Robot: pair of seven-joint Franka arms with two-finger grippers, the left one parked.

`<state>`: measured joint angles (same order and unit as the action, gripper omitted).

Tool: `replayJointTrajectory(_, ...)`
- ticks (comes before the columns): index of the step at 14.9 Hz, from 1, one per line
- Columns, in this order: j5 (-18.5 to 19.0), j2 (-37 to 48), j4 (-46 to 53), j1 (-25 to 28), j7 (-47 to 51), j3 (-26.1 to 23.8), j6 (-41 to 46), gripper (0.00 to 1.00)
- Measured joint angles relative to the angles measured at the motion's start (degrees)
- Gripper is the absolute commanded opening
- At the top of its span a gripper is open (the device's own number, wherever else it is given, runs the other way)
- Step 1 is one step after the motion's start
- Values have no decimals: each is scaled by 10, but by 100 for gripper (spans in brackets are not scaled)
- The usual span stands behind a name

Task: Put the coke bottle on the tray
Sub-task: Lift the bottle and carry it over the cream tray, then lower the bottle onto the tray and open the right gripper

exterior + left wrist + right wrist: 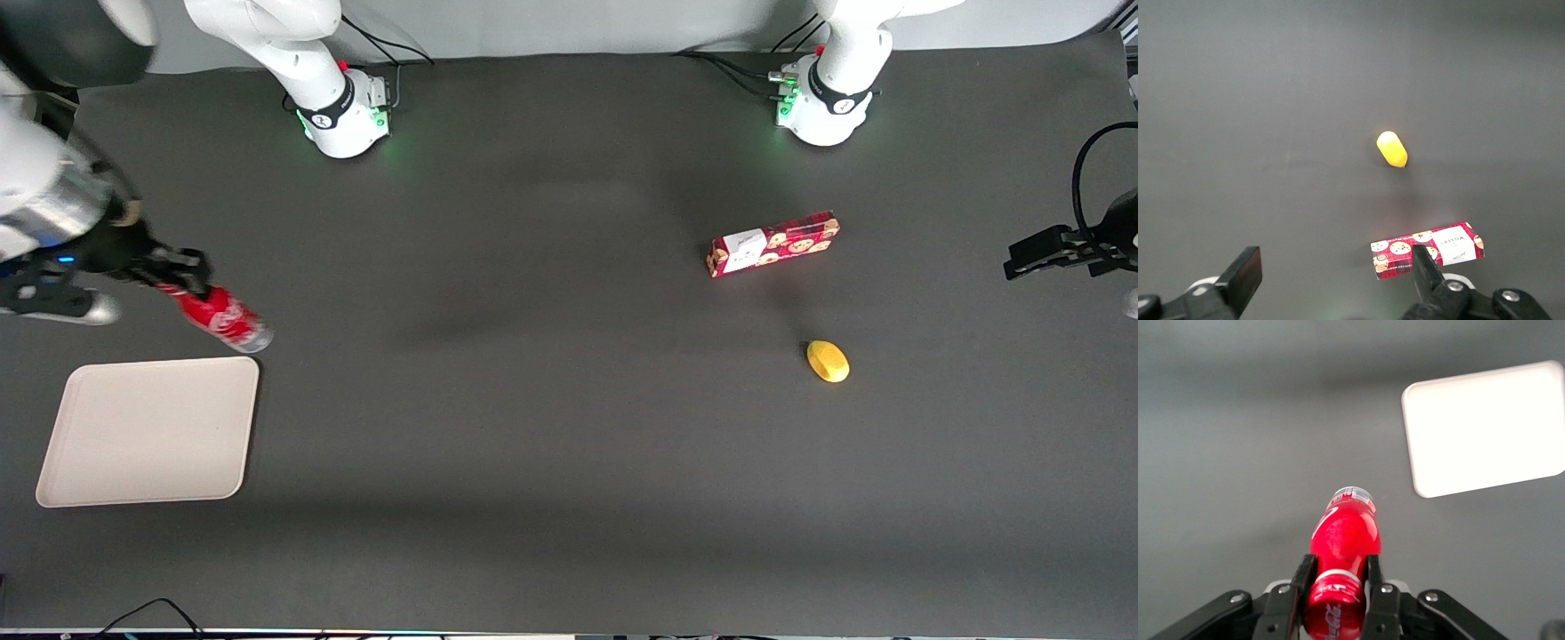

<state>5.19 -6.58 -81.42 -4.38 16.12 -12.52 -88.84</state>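
The coke bottle (222,318) has a red wrap with white script and a clear base. It hangs tilted, held at its capped neck, with the base pointing away from the arm. My right gripper (182,277) is shut on the neck, its fingers on both sides of the red cap (1336,603). The bottle (1345,533) is off the table, just farther from the front camera than the tray. The cream-white tray (80,462) lies flat with nothing on it at the working arm's end of the table, and it also shows in the right wrist view (1485,427).
A red cookie box (772,243) and a small yellow lemon-like object (828,361) lie toward the parked arm's end of the table. Both also show in the left wrist view, the box (1427,249) and the yellow object (1392,149). Dark mat covers the table.
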Motion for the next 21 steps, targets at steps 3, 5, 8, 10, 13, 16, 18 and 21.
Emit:
replayJointTrajectory(3,1,-15,32,-10,-128,84,4,0)
replayJointTrajectory(5,1,-41,61,-14,-206,136,5,0)
replayJointTrajectory(8,1,-96,108,-21,-321,207,-1,0)
replayJointTrajectory(10,-2,-137,132,-47,-370,227,-23,0)
replayJointTrajectory(13,-33,-193,143,-105,-427,229,-82,0)
replayJointTrajectory(16,-82,-258,145,-159,-481,230,-151,0)
replayJointTrajectory(18,-108,-300,148,-183,-510,230,-192,0)
replayJointTrajectory(21,-136,-344,150,-199,-534,230,-226,0)
